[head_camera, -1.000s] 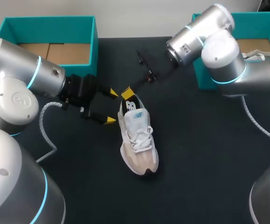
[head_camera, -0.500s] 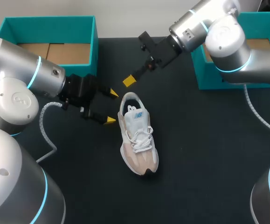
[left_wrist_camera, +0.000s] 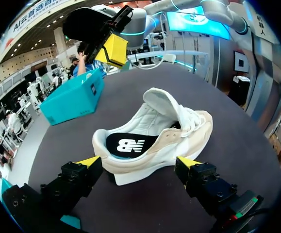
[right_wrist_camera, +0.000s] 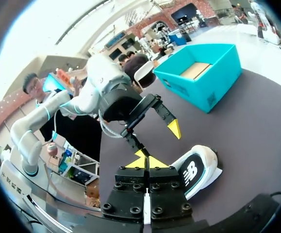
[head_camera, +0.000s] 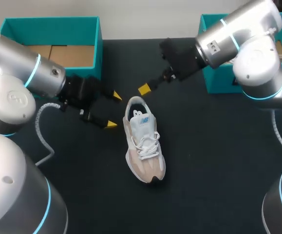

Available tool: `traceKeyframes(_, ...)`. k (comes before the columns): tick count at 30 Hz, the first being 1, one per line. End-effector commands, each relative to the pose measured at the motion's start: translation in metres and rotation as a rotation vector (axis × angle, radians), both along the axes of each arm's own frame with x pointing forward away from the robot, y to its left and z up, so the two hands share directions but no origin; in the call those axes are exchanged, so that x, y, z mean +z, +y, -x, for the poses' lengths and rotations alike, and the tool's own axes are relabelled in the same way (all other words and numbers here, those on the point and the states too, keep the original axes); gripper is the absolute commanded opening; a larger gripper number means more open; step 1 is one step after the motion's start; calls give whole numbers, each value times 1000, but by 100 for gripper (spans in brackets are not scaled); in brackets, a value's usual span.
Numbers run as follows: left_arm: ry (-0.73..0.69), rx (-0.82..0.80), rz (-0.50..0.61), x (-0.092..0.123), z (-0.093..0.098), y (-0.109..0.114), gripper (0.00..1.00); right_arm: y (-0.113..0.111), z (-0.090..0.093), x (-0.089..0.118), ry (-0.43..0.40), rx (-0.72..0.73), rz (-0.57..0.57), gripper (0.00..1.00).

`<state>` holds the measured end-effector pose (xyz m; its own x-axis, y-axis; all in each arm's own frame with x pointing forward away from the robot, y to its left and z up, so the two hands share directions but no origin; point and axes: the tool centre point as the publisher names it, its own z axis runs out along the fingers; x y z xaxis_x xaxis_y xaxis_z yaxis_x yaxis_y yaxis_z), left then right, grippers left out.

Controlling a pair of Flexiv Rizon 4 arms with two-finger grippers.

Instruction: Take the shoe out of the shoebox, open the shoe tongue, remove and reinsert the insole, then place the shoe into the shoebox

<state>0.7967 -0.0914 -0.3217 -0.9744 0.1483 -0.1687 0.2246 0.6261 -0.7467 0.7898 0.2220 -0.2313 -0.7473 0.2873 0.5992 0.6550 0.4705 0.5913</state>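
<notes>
Shoe [head_camera: 143, 141] is sitting upright on the bench [head_camera: 214, 161], outside both boxes. Left end effector [head_camera: 114, 110] is gaping empty beside the heel [head_camera: 136, 101]. Right end effector [head_camera: 144, 88] is hovering pinched closed, empty. Advice: brace the heel squarely before lifting the tongue [head_camera: 141, 121].

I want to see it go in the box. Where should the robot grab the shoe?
Probably the heel, pinching its rim. The shoe sits flat on its sole with the opening facing up, so the heel rim is a thin, firm edge that fingers can close on, one inside and one outside. Come from the robot's left: the left gripper is open right beside that end.
</notes>
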Motion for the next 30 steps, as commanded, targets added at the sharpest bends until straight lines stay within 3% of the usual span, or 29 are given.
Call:
traceKeyframes(1, -17, -31, -32, 26, -3, 20, 100, -1, 5, 1, -24, -36, 22, 0)
traceKeyframes(9, -71, -62, -71, 65, -21, 56, 100, -1, 5, 1, -24, -36, 22, 0)
traceKeyframes(19, -110, -29, -85, 100, -36, 86, 100, 3, 0, -20, -46, -295, 394, 0)
traceKeyframes(30, -111, -31, -86, 113, -48, 99, 100, 4, 3, -20, -135, -417, 587, 0)
